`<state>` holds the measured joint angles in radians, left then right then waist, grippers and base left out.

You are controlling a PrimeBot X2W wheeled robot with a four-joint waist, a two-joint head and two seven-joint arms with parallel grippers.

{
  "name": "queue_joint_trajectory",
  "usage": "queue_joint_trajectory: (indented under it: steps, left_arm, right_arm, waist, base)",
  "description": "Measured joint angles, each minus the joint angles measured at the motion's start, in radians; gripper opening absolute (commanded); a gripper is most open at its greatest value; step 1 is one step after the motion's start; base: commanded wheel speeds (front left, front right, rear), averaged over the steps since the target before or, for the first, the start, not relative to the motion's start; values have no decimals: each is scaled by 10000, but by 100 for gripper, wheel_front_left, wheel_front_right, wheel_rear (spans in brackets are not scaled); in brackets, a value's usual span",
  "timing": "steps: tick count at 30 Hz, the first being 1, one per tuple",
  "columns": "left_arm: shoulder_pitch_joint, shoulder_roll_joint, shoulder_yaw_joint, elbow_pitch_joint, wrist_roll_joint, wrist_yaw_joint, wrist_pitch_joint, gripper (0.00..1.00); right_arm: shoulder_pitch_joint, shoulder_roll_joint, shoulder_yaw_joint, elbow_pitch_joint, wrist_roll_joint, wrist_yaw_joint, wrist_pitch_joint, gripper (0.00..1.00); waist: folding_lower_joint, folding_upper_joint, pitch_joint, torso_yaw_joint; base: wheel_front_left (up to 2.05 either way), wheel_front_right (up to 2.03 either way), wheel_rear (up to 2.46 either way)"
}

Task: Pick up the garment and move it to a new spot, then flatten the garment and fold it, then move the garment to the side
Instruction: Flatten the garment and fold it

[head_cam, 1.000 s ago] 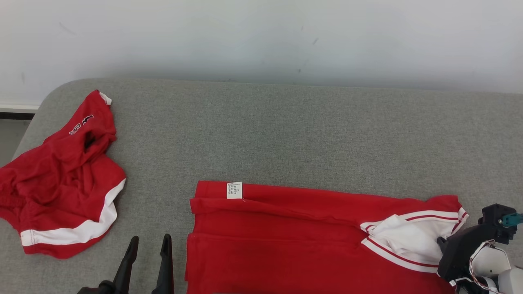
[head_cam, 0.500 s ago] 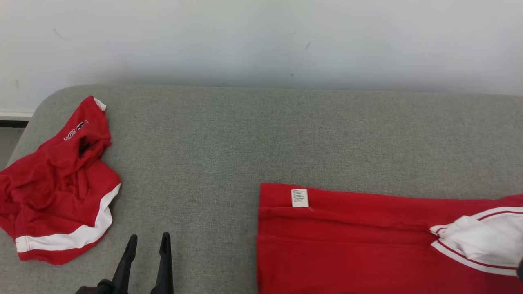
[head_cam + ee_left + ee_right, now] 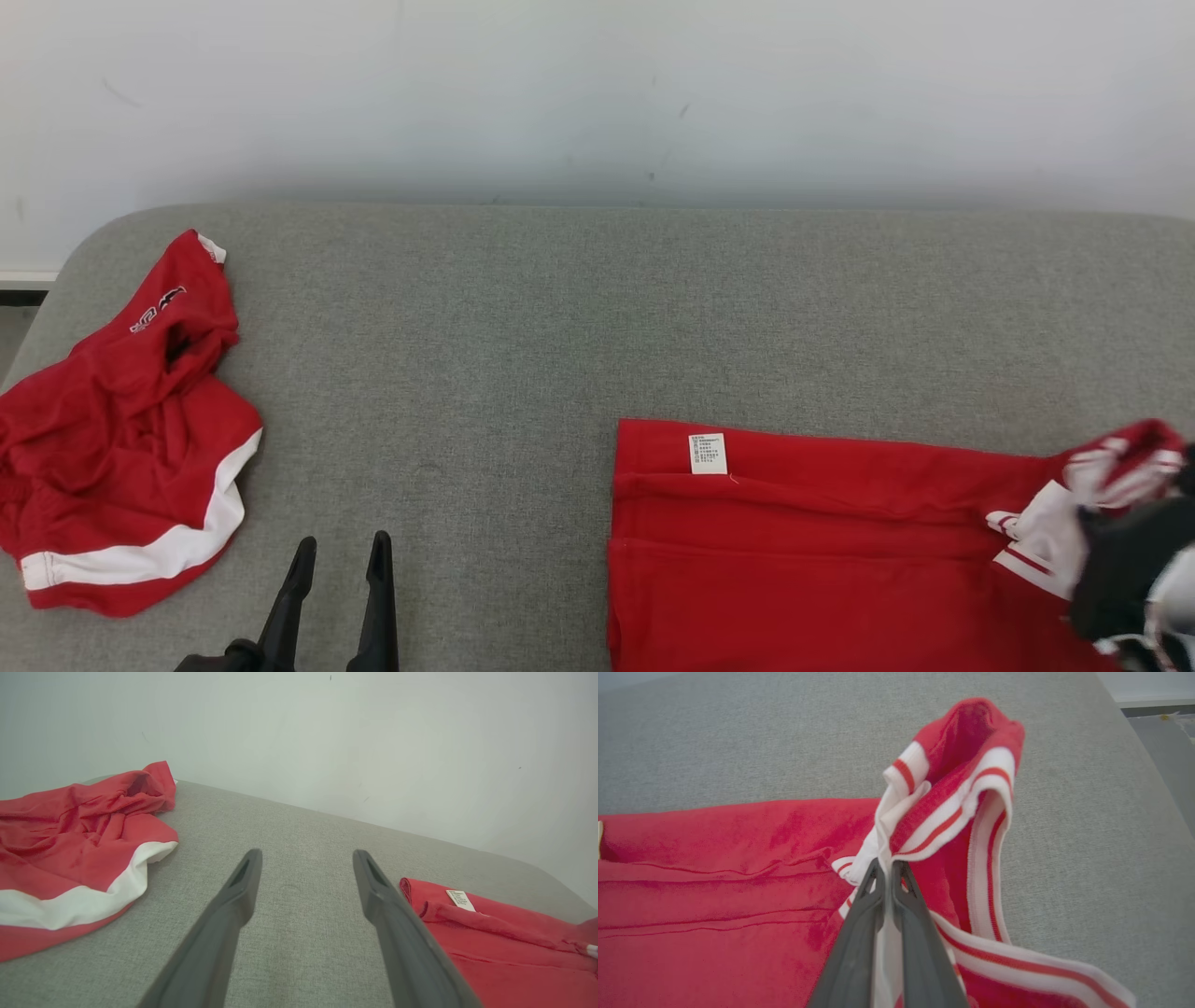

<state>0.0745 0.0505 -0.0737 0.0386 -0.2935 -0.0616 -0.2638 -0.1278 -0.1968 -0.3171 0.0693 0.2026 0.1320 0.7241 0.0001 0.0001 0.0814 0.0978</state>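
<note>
- Right end effector (image 3: pixel 888 865) is pinched shut on the white-and-red striped ribbed trim (image 3: pixel 952 807) of the folded red cotton garment (image 3: pixel 714 858), holding that edge raised off the grey fabric-covered surface (image 3: pixel 738 732).
- Left end effector (image 3: pixel 343 541) hovers with its jaws wide apart, empty, between that garment and a crumpled red garment with a white band (image 3: pixel 112 448).
- Judging by the raised trim, folding the collar over the body is in hand; it calls for a steady lift so the layers stay stacked.

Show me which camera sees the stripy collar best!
The right wrist view: the collar is close, stripes sharp, pinched by the shut right gripper. The head view shows it blurred at the right edge, partly behind that gripper. The left wrist view catches just a sliver.
</note>
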Motion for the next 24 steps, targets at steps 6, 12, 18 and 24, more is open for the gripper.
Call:
queue_joint_trajectory:
  steps: [6, 12, 18, 24]
  left_arm:
    - [-35, 0, -10, 19, 0, -4, 0, 100]
    - [-26, -2, -79, 73, -4, -15, 0, 100]
    - [9, 0, -102, 119, -33, -50, 0, 100]
    - [27, 0, -196, 151, -31, -81, 0, 100]
  right_arm:
    - [-173, 351, 2257, -635, 970, 0, 598, 0]
    - [-611, 506, 3983, -491, 1419, 0, 759, 0]
    - [-1107, 798, 5014, 385, 1672, 0, 493, 0]
    - [-1684, 1210, 5584, 1918, 1630, -2, -69, 0]
  waist:
    - [-1, -1, -51, 45]
    - [0, -1, -101, 192]
    - [-2, -1, -160, 339]
    - [-2, -1, -184, 465]
  base:
    - [0, 0, 0]
    - [0, 0, 0]
    - [0, 0, 0]
    - [0, 0, 0]
